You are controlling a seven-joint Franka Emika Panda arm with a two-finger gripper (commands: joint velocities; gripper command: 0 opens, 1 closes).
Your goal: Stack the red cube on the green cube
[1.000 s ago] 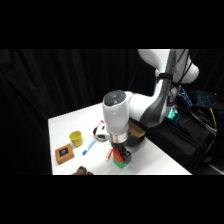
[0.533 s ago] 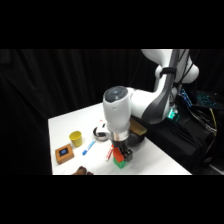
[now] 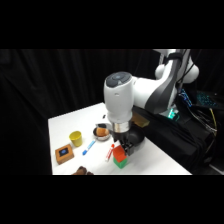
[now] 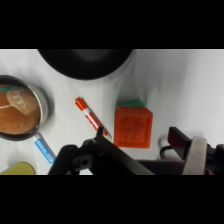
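The red cube (image 4: 133, 126) sits on top of the green cube (image 3: 120, 162), near the front edge of the table (image 3: 65, 125). The gripper (image 4: 136, 141) is directly above this stack. A marker (image 4: 91, 118) lies just beside the stack, on its left in the side view. Further left are a small pot (image 3: 101, 132), a cup (image 3: 76, 137) and, nearest the left edge, a block (image 3: 64, 153).

White arm (image 3: 131, 97), blk tool (image 4: 134, 141)
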